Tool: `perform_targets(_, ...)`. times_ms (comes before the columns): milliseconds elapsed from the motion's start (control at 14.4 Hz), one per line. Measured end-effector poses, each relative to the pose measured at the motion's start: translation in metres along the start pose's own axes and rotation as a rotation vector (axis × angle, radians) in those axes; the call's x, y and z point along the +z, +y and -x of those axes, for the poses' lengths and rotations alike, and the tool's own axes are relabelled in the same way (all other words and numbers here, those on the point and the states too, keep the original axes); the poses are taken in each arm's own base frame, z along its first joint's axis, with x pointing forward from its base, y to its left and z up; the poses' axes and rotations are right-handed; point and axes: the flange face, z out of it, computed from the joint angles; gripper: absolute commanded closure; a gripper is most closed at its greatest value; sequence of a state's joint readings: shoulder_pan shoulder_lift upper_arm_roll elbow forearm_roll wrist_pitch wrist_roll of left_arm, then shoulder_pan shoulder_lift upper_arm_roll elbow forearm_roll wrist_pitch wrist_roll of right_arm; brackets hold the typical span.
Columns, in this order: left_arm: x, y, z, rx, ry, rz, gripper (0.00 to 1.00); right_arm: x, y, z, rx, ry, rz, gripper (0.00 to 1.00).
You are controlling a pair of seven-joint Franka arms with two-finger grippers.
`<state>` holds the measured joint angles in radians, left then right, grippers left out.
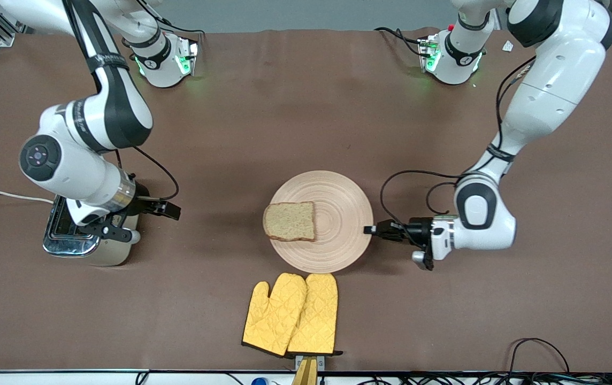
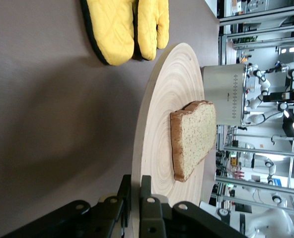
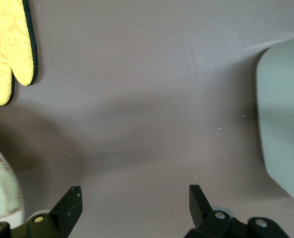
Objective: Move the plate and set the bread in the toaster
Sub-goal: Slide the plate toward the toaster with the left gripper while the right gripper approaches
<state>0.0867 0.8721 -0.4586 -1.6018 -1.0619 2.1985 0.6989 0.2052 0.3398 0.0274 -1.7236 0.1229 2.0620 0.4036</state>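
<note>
I see the plate (image 1: pixel 333 224) held level above the brown table (image 1: pixel 295 107), near the middle, with the bread (image 1: pixel 290 221) resting on the part of it that faces the right arm's end of the table. The slice lies flat and its crust reaches the plate's edge.

My left gripper (image 1: pixel 371 230) is at the plate's rim on the side toward the left arm's end of the table. In the left wrist view its fingers (image 2: pixel 146 198) are pinched together on the rim of the plate (image 2: pixel 157 129), one above and one below the wood; the bread (image 2: pixel 194 139) lies farther along that plate.

My right gripper (image 1: pixel 173 208) hangs above bare table just beside the toaster (image 1: pixel 78 238), on the side toward the plate. Its jaws stand wide apart and nothing is between them; the right wrist view shows only table cloth between the fingers (image 3: pixel 70 206), with the toaster's cream side (image 3: pixel 283 129) at one edge.

The toaster stands at the right arm's end of the table, partly covered by the right arm's wrist, its white cord (image 1: pixel 1 194) running off the table's edge.

A pair of yellow oven mitts (image 1: pixel 292 315) lies nearer to the front camera than the plate, just beside its rim but apart from it.
</note>
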Motion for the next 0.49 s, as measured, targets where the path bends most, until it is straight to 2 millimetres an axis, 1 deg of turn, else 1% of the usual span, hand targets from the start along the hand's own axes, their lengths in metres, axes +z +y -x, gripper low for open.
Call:
perform_targets(139,0.031,0.004,0.009,-0.014,0.038,0.009,0.99,0.021,-0.011,0.0,-0.014,0.001,-0.001,0.06)
perform_targets(278,0.058,0.005,0.02,-0.022,0.065,0.031,0.99,0.044,-0.03,0.006,-0.032,-0.013,0.005,0.06)
perform_targets(417,0.084,-0.002,0.031,-0.016,0.088,0.054,0.99,0.07,-0.05,0.019,-0.058,-0.009,0.006,0.05)
perform_targets(487,0.095,-0.009,0.037,-0.013,0.098,0.067,0.99,0.085,-0.056,0.027,-0.071,0.002,0.004,0.05)
